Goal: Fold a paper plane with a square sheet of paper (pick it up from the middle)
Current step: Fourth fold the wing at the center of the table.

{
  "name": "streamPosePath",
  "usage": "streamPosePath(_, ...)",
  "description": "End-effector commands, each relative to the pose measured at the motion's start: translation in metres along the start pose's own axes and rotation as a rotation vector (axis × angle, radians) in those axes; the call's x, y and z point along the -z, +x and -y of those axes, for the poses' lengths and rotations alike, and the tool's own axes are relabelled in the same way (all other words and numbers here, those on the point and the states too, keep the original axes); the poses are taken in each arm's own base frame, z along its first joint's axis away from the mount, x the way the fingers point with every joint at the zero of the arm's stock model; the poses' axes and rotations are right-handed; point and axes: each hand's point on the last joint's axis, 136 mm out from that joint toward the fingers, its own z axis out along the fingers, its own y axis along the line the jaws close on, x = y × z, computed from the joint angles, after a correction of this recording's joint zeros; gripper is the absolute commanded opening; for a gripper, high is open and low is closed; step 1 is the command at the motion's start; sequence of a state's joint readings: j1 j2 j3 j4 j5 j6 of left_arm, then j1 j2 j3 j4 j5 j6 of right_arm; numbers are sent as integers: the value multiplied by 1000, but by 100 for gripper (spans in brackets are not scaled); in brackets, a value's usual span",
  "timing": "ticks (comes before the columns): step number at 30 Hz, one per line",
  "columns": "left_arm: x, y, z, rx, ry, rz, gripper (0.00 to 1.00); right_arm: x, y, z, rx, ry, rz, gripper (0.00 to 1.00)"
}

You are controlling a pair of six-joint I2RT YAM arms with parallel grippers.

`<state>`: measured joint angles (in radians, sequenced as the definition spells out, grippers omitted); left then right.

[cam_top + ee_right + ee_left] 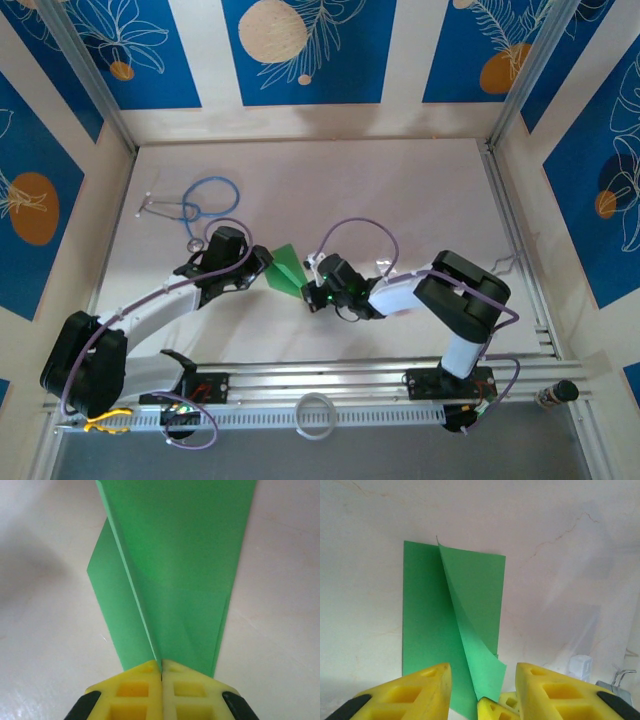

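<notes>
While the right gripper (161,666) pinches the creased green paper's (190,565) narrow end, apparently anchoring it on the table (400,200), the left gripper (482,675) gapes astride the curling flap (475,640) — poised to flatten it.

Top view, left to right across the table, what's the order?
stethoscope → left gripper → paper → right gripper
</notes>
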<state>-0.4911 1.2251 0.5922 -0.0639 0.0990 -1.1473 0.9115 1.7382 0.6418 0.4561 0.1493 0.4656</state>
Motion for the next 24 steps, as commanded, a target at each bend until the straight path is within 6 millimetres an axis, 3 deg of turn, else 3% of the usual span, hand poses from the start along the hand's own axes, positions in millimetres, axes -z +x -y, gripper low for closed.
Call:
streamPosePath(1, 0, -4, 2, 8, 8, 13, 37, 6, -1, -11, -72, -93, -8, 5)
streamPosePath(12, -19, 7, 4, -7, 40, -60, 11, 13, -4, -1, -220, -154, -11, 4)
streamPosePath(24, -49, 18, 2, -13, 38, -151, 2, 13, -6, 6, -267, -138, -4, 3)
